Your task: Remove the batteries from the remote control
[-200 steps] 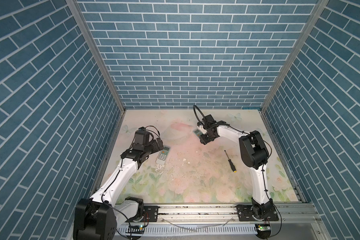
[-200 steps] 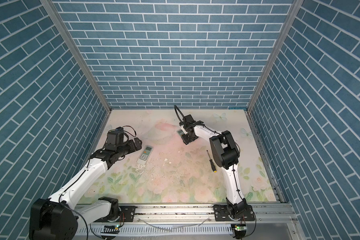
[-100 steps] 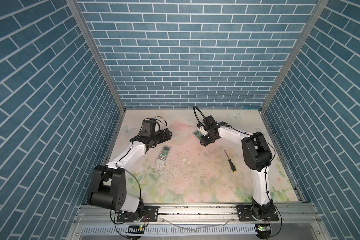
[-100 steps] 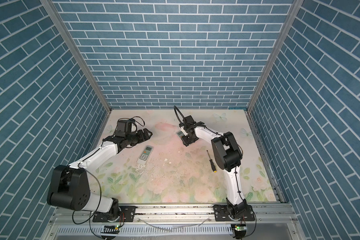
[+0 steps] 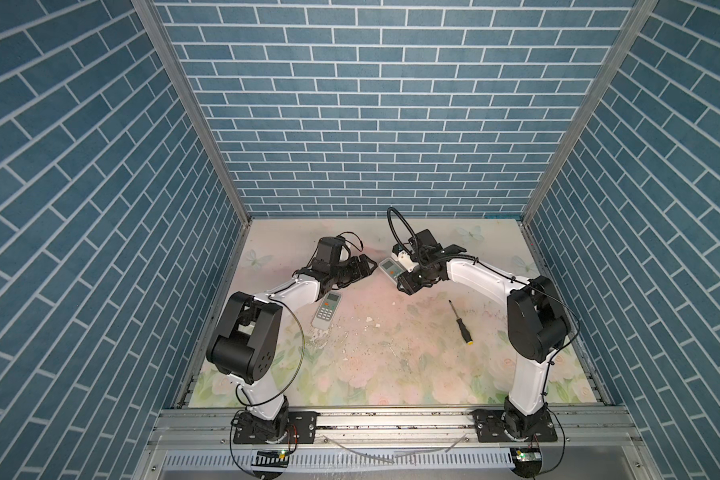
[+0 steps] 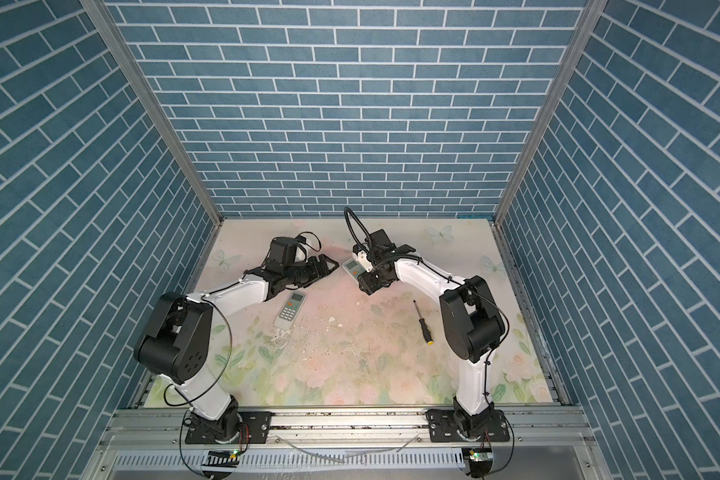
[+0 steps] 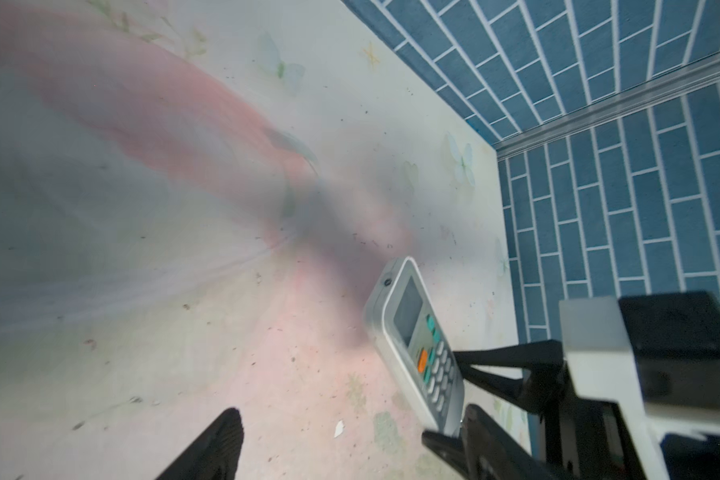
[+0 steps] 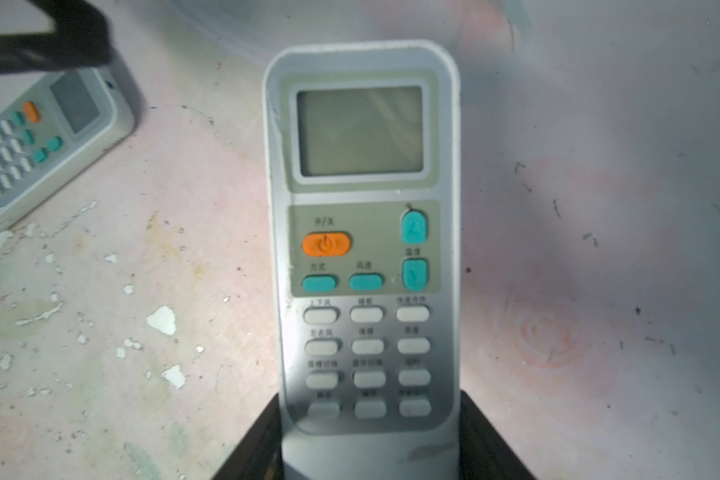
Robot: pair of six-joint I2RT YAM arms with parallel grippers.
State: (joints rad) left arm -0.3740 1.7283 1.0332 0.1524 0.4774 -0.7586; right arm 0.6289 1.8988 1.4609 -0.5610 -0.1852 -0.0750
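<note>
Both jaws of your right gripper (image 5: 403, 277) clamp the lower end of a remote control (image 8: 362, 208), button face up, so any batteries are hidden. Your left gripper (image 5: 367, 266) hangs spread and empty just beside that remote's top end. A second remote (image 5: 327, 309) lies on the table (image 5: 391, 357) near the left gripper; a screwdriver (image 5: 459, 319) lies apart, on the right side.

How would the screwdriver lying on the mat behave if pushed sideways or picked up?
The screwdriver would probably roll rather than slide: its handle looks rounded and it lies flat on the mat. Gripped by the thin shaft, it would likely tip handle-down, the handle being the bulkier end.
</note>
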